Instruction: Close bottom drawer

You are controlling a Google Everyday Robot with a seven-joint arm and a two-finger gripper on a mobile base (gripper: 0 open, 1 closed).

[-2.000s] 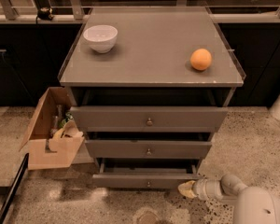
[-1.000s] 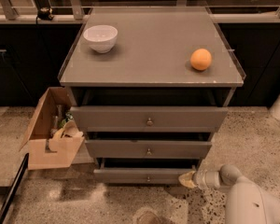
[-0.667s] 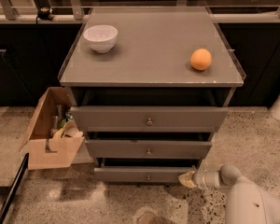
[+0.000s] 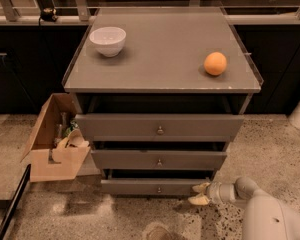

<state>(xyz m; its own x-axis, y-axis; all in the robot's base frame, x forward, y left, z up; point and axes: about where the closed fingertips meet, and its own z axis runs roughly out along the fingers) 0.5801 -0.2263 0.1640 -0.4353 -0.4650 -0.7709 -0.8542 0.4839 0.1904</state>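
The bottom drawer [image 4: 140, 186] is the lowest of three grey-brown drawers, with a small round knob [image 4: 159, 189] at the centre of its front. It stands slightly out from the cabinet, with a dark gap above it. My gripper [image 4: 199, 194] is low at the right end of the drawer's front, its two pale fingertips [image 4: 202, 187] spread apart and against or very near the front's right corner. It holds nothing. My white arm [image 4: 270, 216] reaches in from the lower right.
The middle drawer [image 4: 159, 160] and top drawer [image 4: 160, 127] also stand slightly out. A white bowl [image 4: 108, 40] and an orange [image 4: 215, 63] sit on the cabinet top [image 4: 160, 54]. An open cardboard box [image 4: 55, 139] with clutter stands at the cabinet's left, on speckled floor.
My gripper has moved in toward the cabinet, and the bottom drawer's front has slid back with it, showing less of the drawer's inside.
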